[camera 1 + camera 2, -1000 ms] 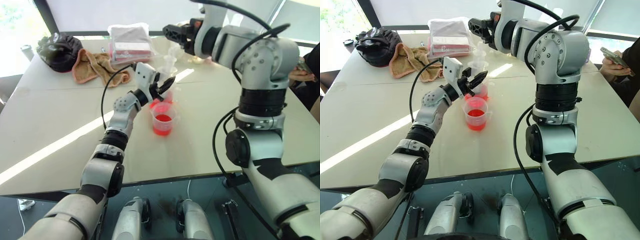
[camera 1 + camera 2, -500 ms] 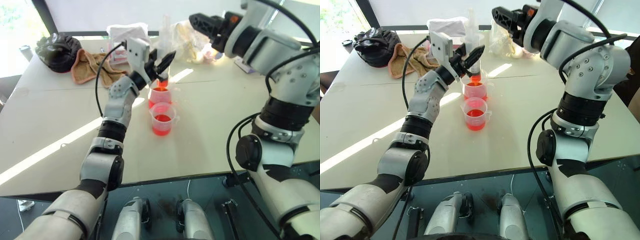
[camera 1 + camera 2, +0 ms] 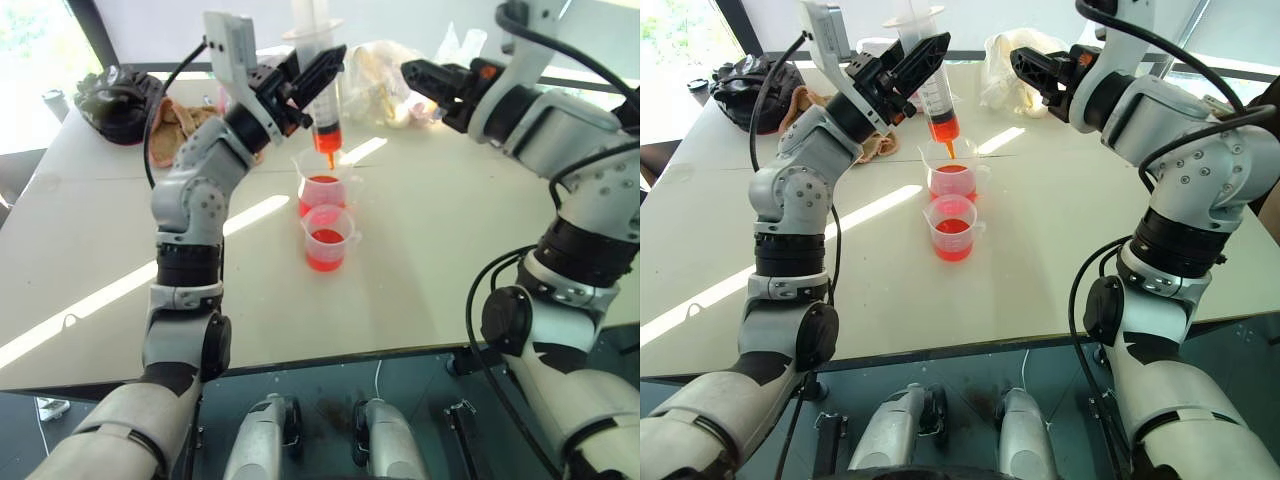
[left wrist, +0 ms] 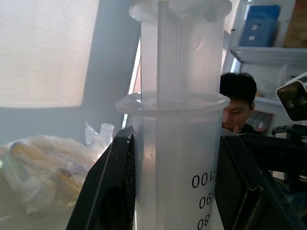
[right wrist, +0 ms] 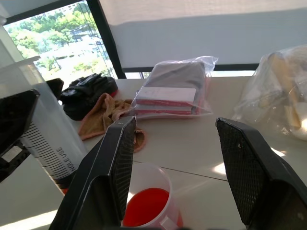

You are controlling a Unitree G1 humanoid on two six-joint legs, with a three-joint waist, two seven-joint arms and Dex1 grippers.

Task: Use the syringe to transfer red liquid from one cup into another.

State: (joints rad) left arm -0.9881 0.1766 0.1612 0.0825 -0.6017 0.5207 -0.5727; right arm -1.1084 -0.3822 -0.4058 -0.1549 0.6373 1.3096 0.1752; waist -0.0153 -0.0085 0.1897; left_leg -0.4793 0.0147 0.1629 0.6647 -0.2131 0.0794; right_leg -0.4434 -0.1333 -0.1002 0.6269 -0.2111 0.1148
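A large clear syringe [image 3: 923, 75] stands upright above the table [image 3: 1060, 250], pinched around its barrel by the left gripper [image 3: 912, 68]. Red liquid [image 3: 942, 127] fills the bottom of the barrel, and the orange tip hangs over the taller cup [image 3: 954, 172]. Just in front of that stands the smaller cup [image 3: 954, 227]; both cups hold red liquid. The right gripper [image 3: 1025, 70] hovers nearby, fingers spread and holding nothing. Drawing up appears done; what seems left is moving the syringe over the receiving cup and pressing the plunger.
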